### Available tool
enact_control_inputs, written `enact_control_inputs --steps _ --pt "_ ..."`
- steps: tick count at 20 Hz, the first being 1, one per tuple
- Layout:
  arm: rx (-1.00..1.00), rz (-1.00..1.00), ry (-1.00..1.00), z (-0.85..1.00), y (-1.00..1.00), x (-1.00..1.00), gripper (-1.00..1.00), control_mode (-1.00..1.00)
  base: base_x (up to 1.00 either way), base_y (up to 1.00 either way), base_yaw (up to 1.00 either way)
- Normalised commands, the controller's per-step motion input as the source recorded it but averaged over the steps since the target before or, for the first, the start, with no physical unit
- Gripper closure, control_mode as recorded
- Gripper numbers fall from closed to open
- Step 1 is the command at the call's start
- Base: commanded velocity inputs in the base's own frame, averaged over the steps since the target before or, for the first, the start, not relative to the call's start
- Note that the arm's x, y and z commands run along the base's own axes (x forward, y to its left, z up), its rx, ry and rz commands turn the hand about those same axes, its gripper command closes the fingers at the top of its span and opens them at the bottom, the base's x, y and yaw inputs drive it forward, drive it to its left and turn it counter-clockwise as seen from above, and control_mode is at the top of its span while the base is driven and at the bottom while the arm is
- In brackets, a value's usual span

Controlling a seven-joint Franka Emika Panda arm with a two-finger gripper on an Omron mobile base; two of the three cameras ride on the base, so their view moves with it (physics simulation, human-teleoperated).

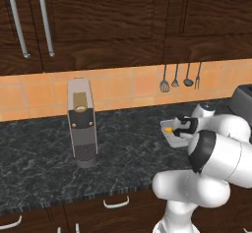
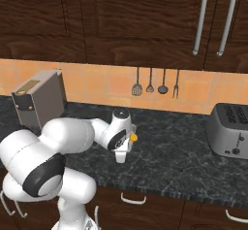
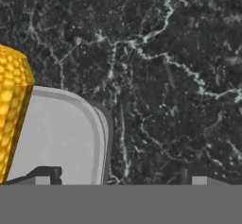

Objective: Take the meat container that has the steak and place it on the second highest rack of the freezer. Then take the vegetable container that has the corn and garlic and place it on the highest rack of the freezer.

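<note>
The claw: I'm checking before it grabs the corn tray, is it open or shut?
Open. In the hand view the claw has its fingertips standing wide apart, nothing between them, over the tray beside the corn.

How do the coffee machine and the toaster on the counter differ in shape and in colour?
The coffee machine is tall and narrow and stands upright, while the toaster is low and wide. The coffee machine has a tan panel near its top and a dark lower front; the toaster is plain grey metal with dark slots on top. Both stand on the dark marbled counter, near the orange tiled wall.
</note>
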Motion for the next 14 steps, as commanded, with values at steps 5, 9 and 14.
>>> enact_control_inputs --steps 5,9,14 --pt "0.0 -0.03 0.03 0.0 0.0 0.15 -1.0 -1.0 0.0 0.0 0.0" --pt "0.0 0.0 0.04 -0.02 0.0 0.05 -1.0 -1.0 0.0 0.0 0.0" --pt "0.0 0.0 0.0 -0.22 0.0 0.03 -1.0 -1.0 0.0 0.0 0.0"
